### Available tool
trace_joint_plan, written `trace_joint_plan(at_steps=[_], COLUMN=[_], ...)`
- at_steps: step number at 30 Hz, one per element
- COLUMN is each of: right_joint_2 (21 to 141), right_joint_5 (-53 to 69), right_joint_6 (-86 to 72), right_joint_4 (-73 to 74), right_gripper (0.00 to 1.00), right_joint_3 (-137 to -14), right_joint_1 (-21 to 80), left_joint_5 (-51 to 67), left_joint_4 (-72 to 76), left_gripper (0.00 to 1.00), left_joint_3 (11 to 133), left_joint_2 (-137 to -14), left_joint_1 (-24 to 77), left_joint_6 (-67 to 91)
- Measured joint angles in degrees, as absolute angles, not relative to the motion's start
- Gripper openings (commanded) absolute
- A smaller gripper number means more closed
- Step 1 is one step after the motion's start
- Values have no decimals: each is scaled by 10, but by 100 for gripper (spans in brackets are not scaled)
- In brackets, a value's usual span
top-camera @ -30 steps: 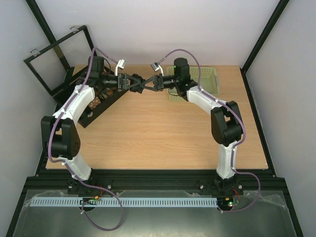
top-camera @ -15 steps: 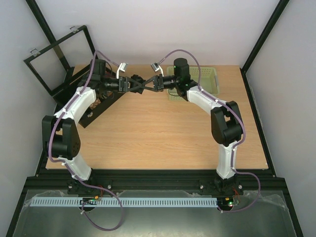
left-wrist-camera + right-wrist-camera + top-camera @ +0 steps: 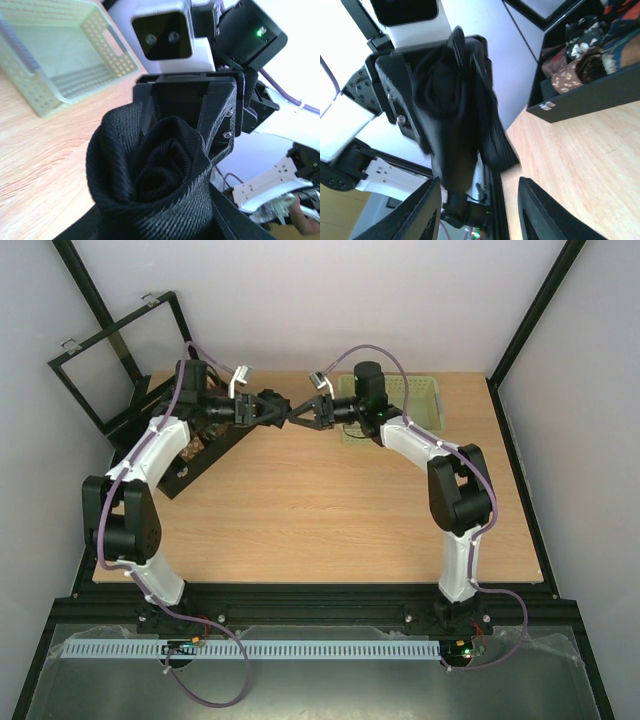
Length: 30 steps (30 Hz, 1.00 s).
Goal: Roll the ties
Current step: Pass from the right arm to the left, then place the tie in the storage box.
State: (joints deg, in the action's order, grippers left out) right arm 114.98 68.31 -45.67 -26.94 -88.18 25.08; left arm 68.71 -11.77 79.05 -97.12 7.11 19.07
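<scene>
Two arms meet nose to nose in the air above the rear middle of the wooden surface [image 3: 320, 510]. The left gripper [image 3: 276, 410] and the right gripper [image 3: 304, 416] almost touch. Between them is the black tie [image 3: 150, 180], wound into a loose coil whose spiral layers show end-on in the left wrist view.

From the right wrist camera, the coil sits between the left jaws, which clamp it. A flap of the same fabric hangs down below them. The right jaws stand spread, with their two fingers well apart at the bottom of that view. In the left wrist view they sit just behind the coil, one to each side of it. Whether they touch the fabric cannot be told.

Other ties, small patterned coils [image 3: 575, 75] in brown and blue, lie in the compartments of the black box [image 3: 580, 100] at the left rear. The pale green perforated basket [image 3: 425, 400] stands at the right rear, behind the right arm.
</scene>
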Motion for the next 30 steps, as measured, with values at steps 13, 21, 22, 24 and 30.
trace_joint_plan(at_steps=[13, 21, 22, 24, 30], right_joint_2=[1144, 1137, 1135, 1132, 1125], right_joint_5=[664, 612, 606, 595, 576], right_joint_6=[-283, -142, -131, -109, -66], right_joint_4=[-72, 84, 97, 119, 168], right_gripper=[88, 98, 99, 99, 99], right_joint_3=[-884, -925, -925, -925, -925], right_joint_1=[178, 171, 170, 168, 161], left_joint_5=[588, 397, 375, 328, 204], left_joint_4=[-243, -405, -417, -438, -496], left_gripper=[7, 6, 7, 7, 2], left_joint_3=[811, 956, 975, 1014, 1125], left_joint_2=[-945, -994, -1007, -1040, -1156], left_joint_1=[-37, -167, -178, -199, -216], left_joint_6=[78, -68, -86, -132, -263])
